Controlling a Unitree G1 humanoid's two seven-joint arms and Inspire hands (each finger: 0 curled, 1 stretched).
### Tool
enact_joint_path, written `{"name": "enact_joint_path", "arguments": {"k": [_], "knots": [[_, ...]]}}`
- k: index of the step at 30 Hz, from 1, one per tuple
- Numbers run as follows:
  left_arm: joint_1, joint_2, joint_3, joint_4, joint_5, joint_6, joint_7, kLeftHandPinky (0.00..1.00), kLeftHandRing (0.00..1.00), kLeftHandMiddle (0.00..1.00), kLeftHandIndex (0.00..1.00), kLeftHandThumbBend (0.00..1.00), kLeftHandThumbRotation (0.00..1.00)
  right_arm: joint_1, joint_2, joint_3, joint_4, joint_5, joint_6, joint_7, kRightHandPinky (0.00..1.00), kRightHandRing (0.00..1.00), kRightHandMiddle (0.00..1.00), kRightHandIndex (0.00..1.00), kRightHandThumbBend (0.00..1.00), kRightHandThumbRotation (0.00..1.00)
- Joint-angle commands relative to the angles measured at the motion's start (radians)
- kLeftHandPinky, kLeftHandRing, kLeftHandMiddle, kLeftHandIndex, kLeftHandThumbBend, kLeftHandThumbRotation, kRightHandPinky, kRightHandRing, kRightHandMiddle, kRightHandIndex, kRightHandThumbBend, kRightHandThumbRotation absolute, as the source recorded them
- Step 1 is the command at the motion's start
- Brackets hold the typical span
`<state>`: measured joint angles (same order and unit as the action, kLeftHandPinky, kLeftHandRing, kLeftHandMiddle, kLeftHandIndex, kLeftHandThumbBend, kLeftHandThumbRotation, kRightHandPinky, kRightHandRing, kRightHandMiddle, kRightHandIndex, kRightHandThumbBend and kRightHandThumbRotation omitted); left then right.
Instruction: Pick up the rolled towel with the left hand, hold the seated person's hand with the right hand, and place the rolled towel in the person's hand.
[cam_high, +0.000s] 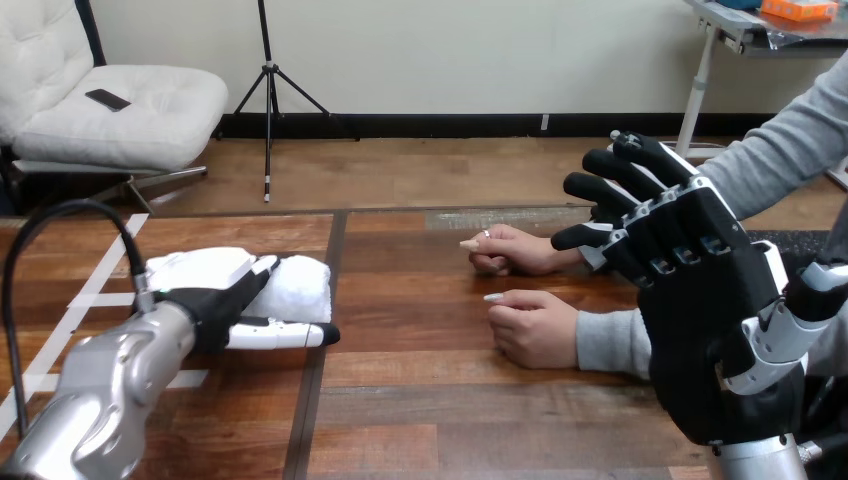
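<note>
One rolled towel (300, 287), white, lies on the wooden counter (420, 400) at the view's left, long axis running left to right; two robot hands and two hands of a person are in view.

Left hand (215, 298): the silver forearm enters from the lower left corner and slopes up to the towel's left end; the hand is closed about the rolled towel, fingers (266, 265) curled over its top and thumb (285, 335) stretched along its near side, with the towel resting on the counter between them.

Right hand (700, 270): raised above the counter at the view's right, palm turned toward the camera; it is open and grips nothing, fingers spread and slightly bent, tips directed up and to the left.

Person's farther hand (515, 250): loosely curled, resting on the counter; whether it and the right hand's fingertips touch cannot be told.

Person's nearer hand (535, 325): loosely curled on the counter, grey sleeve running right and passing behind the right hand; well apart from the rolled towel.
</note>
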<state>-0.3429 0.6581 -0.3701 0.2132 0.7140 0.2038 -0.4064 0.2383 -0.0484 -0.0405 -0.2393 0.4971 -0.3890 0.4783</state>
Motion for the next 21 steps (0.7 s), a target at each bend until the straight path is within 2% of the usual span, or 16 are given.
{"name": "enact_joint_path", "arguments": {"k": [1, 11, 21], "knots": [[0.057, 0.012, 0.014, -0.086, -0.013, 0.005, -0.031, 0.94, 0.98, 1.00, 0.98, 0.86, 0.96, -0.064, -0.009, 0.004, -0.050, -0.005, 0.009, -0.006, 0.58, 0.77, 0.78, 0.78, 0.94, 1.00], [0.094, 0.013, 0.042, -0.155, -0.004, 0.010, -0.039, 0.94, 0.98, 1.00, 0.97, 0.87, 0.96, -0.071, -0.009, 0.006, -0.043, -0.005, 0.006, -0.002, 0.58, 0.77, 0.78, 0.78, 0.94, 1.00], [0.101, 0.009, 0.054, -0.179, 0.006, 0.006, -0.030, 0.93, 0.98, 1.00, 0.97, 0.88, 0.97, -0.072, -0.007, 0.008, -0.042, -0.010, 0.008, -0.007, 0.57, 0.77, 0.78, 0.77, 0.94, 1.00]]}}
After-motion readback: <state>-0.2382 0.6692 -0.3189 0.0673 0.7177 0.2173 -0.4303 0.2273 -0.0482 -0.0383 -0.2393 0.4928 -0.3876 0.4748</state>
